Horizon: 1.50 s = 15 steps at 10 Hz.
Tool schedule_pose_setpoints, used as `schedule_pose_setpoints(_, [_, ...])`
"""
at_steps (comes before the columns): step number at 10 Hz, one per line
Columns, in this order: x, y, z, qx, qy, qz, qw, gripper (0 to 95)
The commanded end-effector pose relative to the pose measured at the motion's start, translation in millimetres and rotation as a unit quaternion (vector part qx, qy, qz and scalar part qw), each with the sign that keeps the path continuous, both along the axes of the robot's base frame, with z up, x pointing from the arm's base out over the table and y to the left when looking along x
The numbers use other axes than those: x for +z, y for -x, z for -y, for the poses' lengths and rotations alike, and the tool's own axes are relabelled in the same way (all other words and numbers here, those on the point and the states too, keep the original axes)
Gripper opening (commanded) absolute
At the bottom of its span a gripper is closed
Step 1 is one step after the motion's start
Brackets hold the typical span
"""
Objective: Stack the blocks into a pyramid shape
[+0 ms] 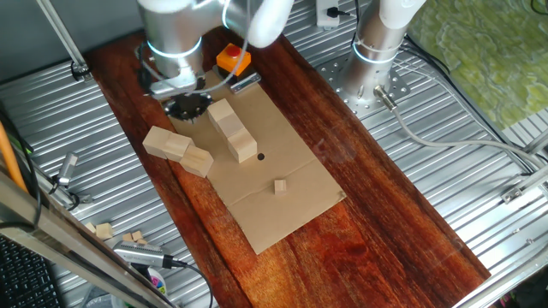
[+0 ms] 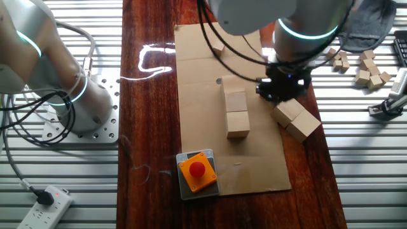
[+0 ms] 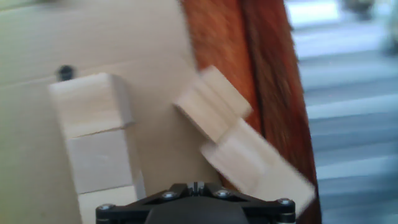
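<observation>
Blocks sit in a row on the cardboard, two more skewed at its edge. Gripper hovers above those, can't tell its opening. I'd square up to one face before closing.

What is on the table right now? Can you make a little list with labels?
surface: cardboard sheet on a wooden table
row of blocks: on the cardboard, touching end to end
loose blocks: two beside the row, at the cardboard's edge
tiny wooden cube: alone on the cardboard
orange block with red button: at the cardboard's end
gripper: above the loose blocks, fingers hidden
pyramid: not started
</observation>
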<state>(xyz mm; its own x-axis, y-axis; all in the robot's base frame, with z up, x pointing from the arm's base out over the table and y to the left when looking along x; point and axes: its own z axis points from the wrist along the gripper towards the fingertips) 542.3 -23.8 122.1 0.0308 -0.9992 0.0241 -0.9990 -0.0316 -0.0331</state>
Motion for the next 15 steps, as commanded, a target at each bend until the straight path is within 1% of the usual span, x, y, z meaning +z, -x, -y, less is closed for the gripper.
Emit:
schedule_pose_setpoints(1, [9.9,6.0,-28.3,0.103,-0.044,-0.045,0.9927,0.0])
schedule_pose_setpoints(2, [9.9,6.0,-28.3,0.098,-0.043,-0.043,0.9933,0.0])
schedule_pose_setpoints(3, [9.9,6.0,-28.3,0.103,-0.041,-0.043,0.9929,0.0])
schedule_pose_setpoints(5, [9.9,6.0,-28.3,0.114,-0.035,-0.044,0.9918,0.0])
schedule_pose_setpoints(6, [9.9,6.0,-28.3,0.122,-0.035,-0.046,0.9909,0.0])
schedule_pose_setpoints(7, [9.9,6.0,-28.3,0.117,-0.036,-0.046,0.9915,0.0])
schedule_pose_setpoints(8, [9.9,6.0,-28.3,0.103,-0.023,-0.044,0.9934,0.0])
schedule_pose_setpoints(9, [9.9,6.0,-28.3,0.089,-0.012,-0.040,0.9952,0.0])
schedule_pose_setpoints(10, [9.9,6.0,-28.3,0.062,-0.009,-0.032,0.9976,0.0])
schedule_pose_setpoints(11, [9.9,6.0,-28.3,0.030,-0.015,-0.020,0.9992,0.0])
schedule_pose_setpoints(12, [9.9,6.0,-28.3,0.011,-0.026,-0.012,0.9995,0.0])
schedule_pose_setpoints(13, [9.9,6.0,-28.3,0.003,-0.035,-0.010,0.9993,0.0])
schedule_pose_setpoints(14, [6.2,-4.9,-18.4,0.000,-0.057,-0.012,0.9983,0.0])
schedule_pose_setpoints(15, [2.1,-19.1,-1.9,0.004,-0.063,-0.013,0.9979,0.0])
